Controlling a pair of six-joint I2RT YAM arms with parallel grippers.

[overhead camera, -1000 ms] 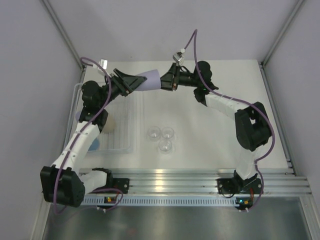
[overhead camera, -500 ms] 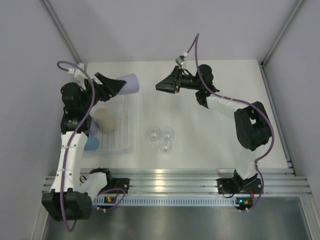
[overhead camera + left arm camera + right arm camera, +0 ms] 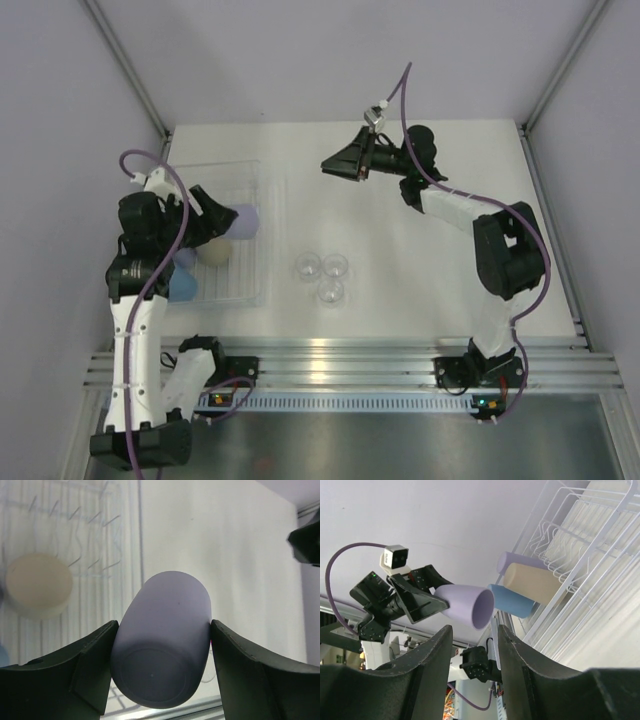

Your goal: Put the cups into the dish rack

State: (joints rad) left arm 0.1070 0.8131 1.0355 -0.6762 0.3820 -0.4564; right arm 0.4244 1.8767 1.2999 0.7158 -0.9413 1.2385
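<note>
The step in hand looks like placing a tumbler into the dish rack (image 3: 225, 178). The left end effector (image 3: 222, 220) is clamped on a lavender tumbler (image 3: 162, 655), gripping it across its sides. The tumbler lies nearly horizontal above the rack's right half, just beside the beige tumbler (image 3: 213, 250). The right end effector (image 3: 328, 166) hangs over the far middle of the surface (image 3: 430, 270), well apart from everything, its fingers apart and nothing between them. The next move, as I judge it, calls for the left arm to tip the tumbler mouth-down and lower it into a free part of the slats. It must stay clear of the beige tumbler before the fingers part, since a tumbler released on its side would likely roll. After that the clear cups wait, and they lie between the two arms. By count there are seven cups. Two are lavender tumblers, the held one and a second lavender tumbler (image 3: 512, 561), which the right wrist view shows in the rack beyond the beige one. There is one beige tumbler and one blue tumbler (image 3: 183, 287), both in the rack. Three clear cups (image 3: 308, 266), (image 3: 336, 265), (image 3: 330, 291) sit clustered on the surface just right of the rack. So three are loaded, one is on its way, and three are not yet touched. There is one rack and there are two arms.
</note>
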